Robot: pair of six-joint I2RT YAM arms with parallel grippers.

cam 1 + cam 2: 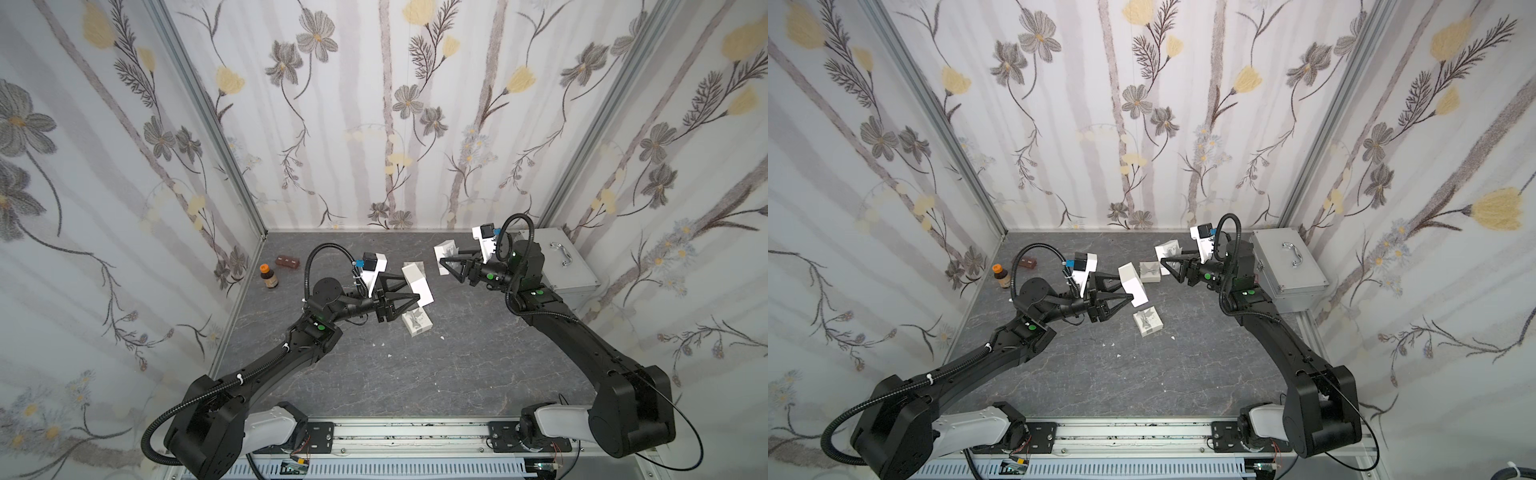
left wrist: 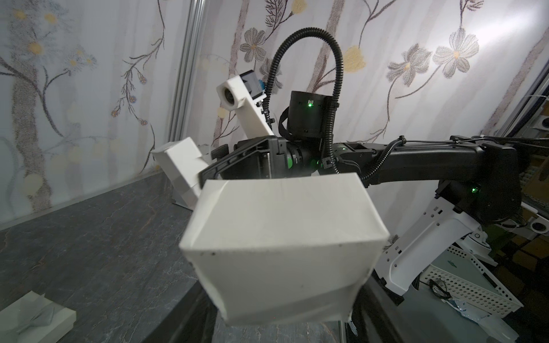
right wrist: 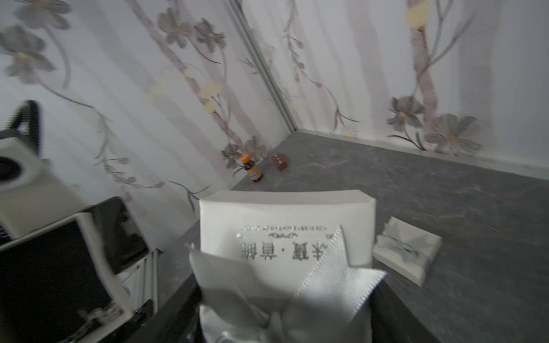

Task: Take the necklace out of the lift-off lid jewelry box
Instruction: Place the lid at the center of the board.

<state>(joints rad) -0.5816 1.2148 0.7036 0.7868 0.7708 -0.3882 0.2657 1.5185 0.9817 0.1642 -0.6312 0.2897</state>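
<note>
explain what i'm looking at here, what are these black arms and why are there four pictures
These are two black robot arms fixed at the front edge of a grey table. Two pictures look down on the whole scene from one camera head above. The other two come from a small camera on each arm's wrist.

The left hand grips a plain white box part and holds it off the table. The right hand grips a ribboned white box part with printed letters, also held off the table.

On the table lie a small bow-topped box, a second bow-topped box, a brown bottle with an orange cap, a small brown block and a silver case with a handle. No necklace shows in any picture.
</note>
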